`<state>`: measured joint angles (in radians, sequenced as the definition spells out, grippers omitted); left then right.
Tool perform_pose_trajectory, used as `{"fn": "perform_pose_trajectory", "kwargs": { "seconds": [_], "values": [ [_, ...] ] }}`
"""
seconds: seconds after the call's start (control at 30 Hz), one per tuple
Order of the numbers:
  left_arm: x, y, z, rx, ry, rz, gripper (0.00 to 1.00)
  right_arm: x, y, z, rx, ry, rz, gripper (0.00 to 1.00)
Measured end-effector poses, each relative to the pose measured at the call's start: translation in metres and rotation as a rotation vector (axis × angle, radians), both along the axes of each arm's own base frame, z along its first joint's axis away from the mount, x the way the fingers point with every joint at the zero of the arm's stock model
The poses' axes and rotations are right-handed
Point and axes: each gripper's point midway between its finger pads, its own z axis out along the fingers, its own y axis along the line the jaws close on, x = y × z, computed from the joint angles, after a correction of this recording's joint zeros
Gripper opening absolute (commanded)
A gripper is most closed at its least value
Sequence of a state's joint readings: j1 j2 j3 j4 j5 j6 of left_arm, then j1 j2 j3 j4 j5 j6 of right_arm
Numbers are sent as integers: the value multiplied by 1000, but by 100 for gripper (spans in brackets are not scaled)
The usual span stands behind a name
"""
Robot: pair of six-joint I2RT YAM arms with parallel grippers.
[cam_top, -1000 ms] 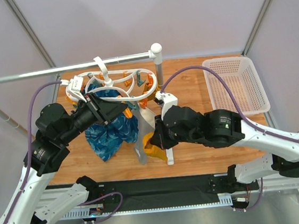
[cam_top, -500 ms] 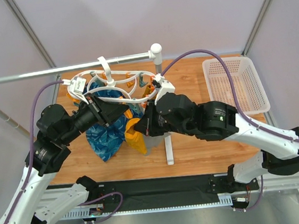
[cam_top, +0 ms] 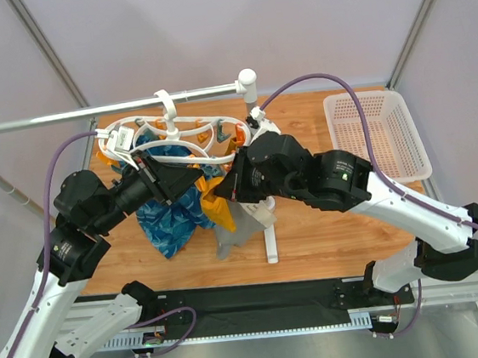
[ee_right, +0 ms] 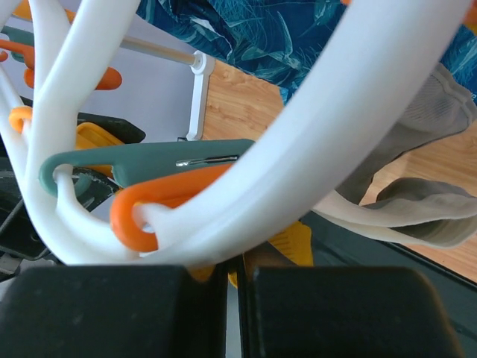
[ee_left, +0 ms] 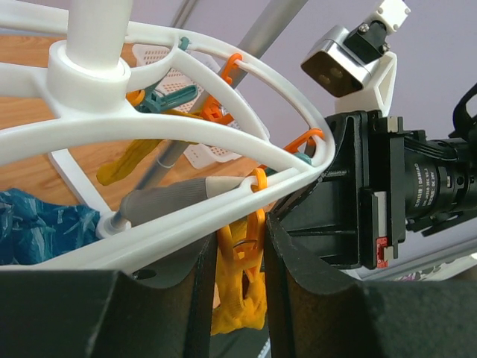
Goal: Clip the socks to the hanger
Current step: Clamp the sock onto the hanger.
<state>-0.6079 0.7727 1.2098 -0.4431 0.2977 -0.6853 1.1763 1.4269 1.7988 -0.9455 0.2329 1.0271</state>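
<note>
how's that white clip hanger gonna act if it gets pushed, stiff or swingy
The white clip hanger likely swings or tilts: it seems to hang from the grey rail by one hook only. Its thin open rings look light, probably rigid plastic with slight flex. The orange clips dangle on loops, so they would probably jiggle.

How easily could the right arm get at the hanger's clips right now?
Probably easily: its claw is right at the hanger ring, an orange clip just ahead and nothing in between.
</note>
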Motion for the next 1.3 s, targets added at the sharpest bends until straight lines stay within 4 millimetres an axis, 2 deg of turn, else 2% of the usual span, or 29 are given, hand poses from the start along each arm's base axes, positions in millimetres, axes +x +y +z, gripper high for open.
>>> {"fn": "perform_pose_trajectory", "kwargs": {
  "seconds": [0.4,0.63,1.3],
  "values": [
    [3,1,-4,32,-19,7,0,10,-1,5,56,28,-20,0],
    [8,3,-8,67,-41,24,0,13,8,12,59,50,-21,0],
    [16,8,-13,118,-68,61,0,24,7,0,40,129,-56,0]
  ]
}}
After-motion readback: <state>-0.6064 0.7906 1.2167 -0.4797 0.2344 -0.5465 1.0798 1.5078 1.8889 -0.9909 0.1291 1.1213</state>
